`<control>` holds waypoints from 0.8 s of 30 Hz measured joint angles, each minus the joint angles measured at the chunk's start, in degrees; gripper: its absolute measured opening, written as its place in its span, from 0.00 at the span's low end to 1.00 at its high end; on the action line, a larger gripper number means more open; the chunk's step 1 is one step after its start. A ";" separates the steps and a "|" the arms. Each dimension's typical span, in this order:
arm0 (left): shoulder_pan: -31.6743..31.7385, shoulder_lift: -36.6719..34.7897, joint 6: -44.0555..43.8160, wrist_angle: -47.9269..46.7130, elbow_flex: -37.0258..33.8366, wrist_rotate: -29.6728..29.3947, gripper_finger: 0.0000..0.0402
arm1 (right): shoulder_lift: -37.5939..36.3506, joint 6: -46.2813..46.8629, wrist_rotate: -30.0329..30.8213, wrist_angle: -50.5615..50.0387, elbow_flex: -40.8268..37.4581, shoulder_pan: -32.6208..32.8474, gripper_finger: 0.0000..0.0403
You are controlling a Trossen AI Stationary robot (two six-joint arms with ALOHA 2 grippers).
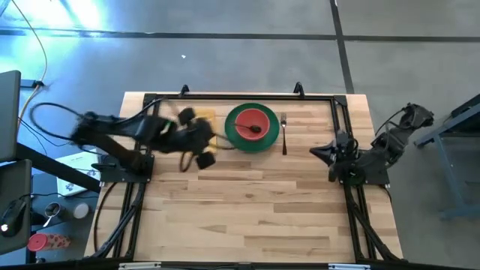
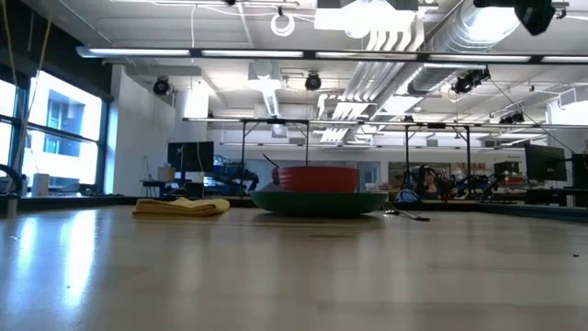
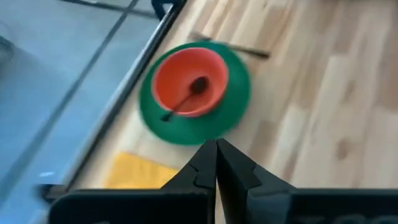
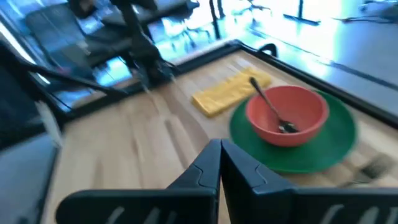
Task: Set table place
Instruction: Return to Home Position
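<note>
The round green plate (image 1: 253, 127) rests flat near the table's far edge, with the red bowl (image 1: 251, 123) standing on it. A dark spoon (image 4: 272, 109) lies in the bowl, its handle leaning on the rim. The fork (image 1: 284, 133) lies flat on the wood just right of the plate. The yellow folded napkin (image 2: 181, 207) lies flat left of the plate, partly hidden by my left arm in the high view. My left gripper (image 3: 216, 157) is shut and hovers left of the plate, above the napkin's near side. My right gripper (image 4: 221, 155) is shut, well right of the fork.
The thin black metal frame (image 1: 240, 96) runs along the table's far edge and down both sides by the arm bases. Bare pale planks (image 1: 247, 210) fill the near half of the table. Cables and small objects lie on the floor left of the table.
</note>
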 joint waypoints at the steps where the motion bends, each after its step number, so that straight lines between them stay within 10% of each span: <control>1: -1.27 -3.82 -2.16 4.22 -5.94 -0.09 0.00 | -1.80 -1.32 -0.44 3.51 -2.35 -0.27 0.00; 12: -8.77 -38.61 -13.37 51.31 -61.15 0.44 0.00 | -18.94 -15.76 -16.03 34.15 -20.82 -11.24 0.00; 24: -8.80 -61.99 -12.31 61.12 -82.05 7.62 0.00 | -27.72 -12.49 -33.83 37.54 -30.52 -27.40 0.00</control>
